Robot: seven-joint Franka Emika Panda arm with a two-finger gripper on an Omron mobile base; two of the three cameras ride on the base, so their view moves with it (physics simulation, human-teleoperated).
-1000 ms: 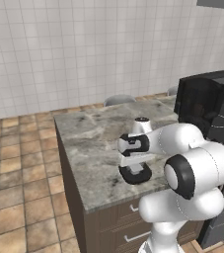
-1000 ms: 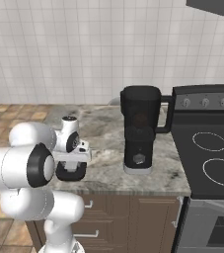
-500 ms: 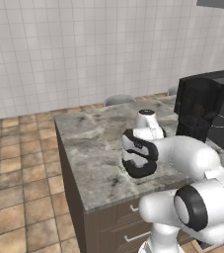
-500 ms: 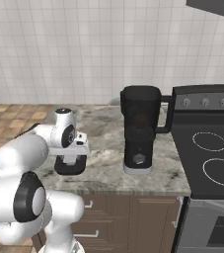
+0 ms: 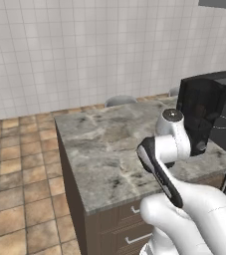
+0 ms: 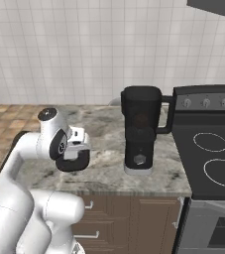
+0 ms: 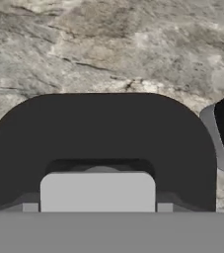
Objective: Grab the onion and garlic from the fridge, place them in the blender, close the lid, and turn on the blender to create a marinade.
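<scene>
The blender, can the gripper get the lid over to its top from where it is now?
Probably yes. The gripper holds the lid above the counter, left of the blender, with only bare counter between them; it would have to lift to jar height.

Rendered domestic kitchen: white tiled wall [image 6: 84,44], terracotta floor tiles [image 5: 20,164], grey marbled counter [image 5: 104,149] over brown drawers [image 6: 148,223], black glass-top stove [image 6: 213,154] with knobs, black blender [image 6: 141,129].
</scene>
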